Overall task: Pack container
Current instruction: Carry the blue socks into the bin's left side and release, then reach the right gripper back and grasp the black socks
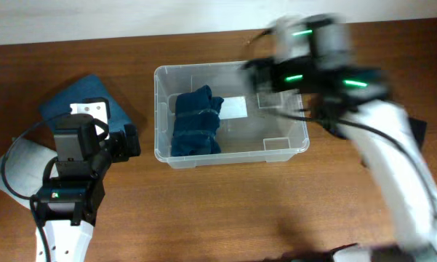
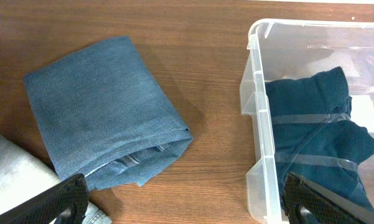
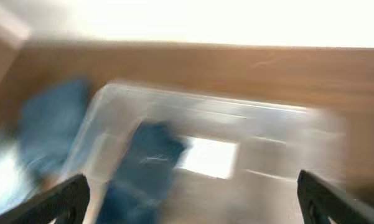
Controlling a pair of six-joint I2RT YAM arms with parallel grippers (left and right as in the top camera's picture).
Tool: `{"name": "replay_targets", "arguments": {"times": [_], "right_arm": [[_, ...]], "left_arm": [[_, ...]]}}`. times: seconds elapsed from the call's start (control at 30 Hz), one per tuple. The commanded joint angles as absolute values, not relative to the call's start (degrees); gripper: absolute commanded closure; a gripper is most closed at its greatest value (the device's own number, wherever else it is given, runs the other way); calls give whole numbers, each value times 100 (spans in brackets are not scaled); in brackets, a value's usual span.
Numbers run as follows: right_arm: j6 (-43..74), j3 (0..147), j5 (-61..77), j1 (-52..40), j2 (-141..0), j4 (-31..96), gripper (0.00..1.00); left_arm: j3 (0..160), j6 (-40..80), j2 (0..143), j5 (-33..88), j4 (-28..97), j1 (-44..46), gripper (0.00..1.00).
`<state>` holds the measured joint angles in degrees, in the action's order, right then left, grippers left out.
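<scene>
Where denim point(image 2: 99, 106) lies folded, clear ribbed container point(image 2: 256, 93) beside, rumpled navy cloth point(image 1: 196, 124) inside — left tool point(image 2: 183, 190), right tool point(image 3: 191, 186) wide, empty.

No legible text, brand, number or sign anywhere. Just a white label point(image 1: 235, 108) on the bottom of the container point(image 1: 203, 67): plain from overhead, smeared by blur in the right wrist view, cut at the frame edge in the left wrist view.
</scene>
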<state>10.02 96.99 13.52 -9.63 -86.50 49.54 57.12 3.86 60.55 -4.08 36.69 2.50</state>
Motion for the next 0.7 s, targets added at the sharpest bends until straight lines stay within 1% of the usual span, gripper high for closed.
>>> {"name": "replay_targets", "arguments": {"times": [0.0, 0.03, 0.07, 0.13, 0.23, 0.33, 0.4, 0.67], "right_arm": [[1111, 9653, 650, 652, -8471, 5520, 2], [1059, 9629, 742, 895, -8521, 5605, 2], [823, 9535, 1085, 1374, -8672, 5710, 2], [458, 9310, 1715, 1964, -8969, 5721, 2], [198, 8989, 2265, 2517, -9553, 5662, 2], [-185, 8801, 2698, 2777, -10409, 5590, 2], [-276, 8801, 2808, 2781, -10801, 5520, 2], [-99, 8801, 2834, 2775, -12101, 4871, 1]], "left_arm": [[5839, 274, 6053, -392, 3669, 235, 1], [5839, 274, 6053, -395, 3669, 235, 1], [5839, 274, 6053, -395, 3669, 235, 1], [5839, 274, 6053, -395, 3669, 235, 1], [5839, 274, 6053, -392, 3669, 235, 1], [5839, 274, 6053, -392, 3669, 235, 1], [5839, 274, 6053, -392, 3669, 235, 1], [5839, 274, 6053, -392, 3671, 235, 1]]}}
